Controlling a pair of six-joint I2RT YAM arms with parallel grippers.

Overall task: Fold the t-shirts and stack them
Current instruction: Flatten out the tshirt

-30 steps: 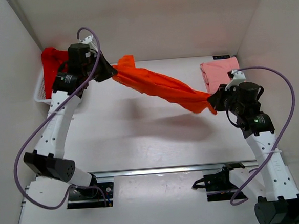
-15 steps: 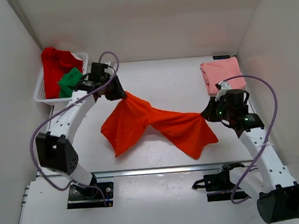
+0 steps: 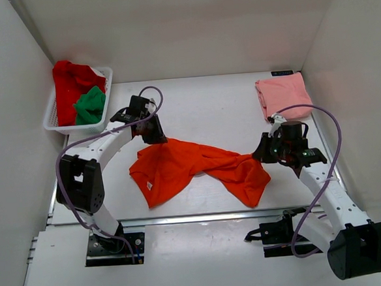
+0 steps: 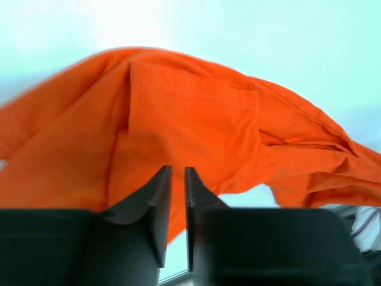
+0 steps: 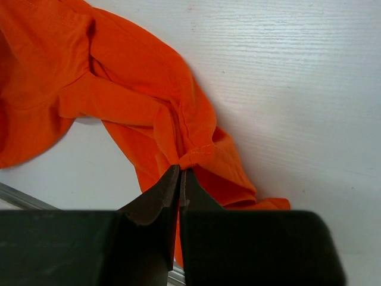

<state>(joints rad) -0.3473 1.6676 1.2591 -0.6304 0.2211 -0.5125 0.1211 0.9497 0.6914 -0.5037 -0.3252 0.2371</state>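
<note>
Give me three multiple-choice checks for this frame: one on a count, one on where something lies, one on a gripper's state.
1. T-shirts in the white basket: A one; B two; C four.
2. The pink t-shirt lies: A in the basket; B at the table's near edge; C at the table's far right corner.
3. The right gripper is: A shut on the orange t-shirt; B wide open; C shut on nothing.
Key: B, a red t-shirt and a green t-shirt show; C, it lies by the right wall; A, its fingers pinch a hem.
</note>
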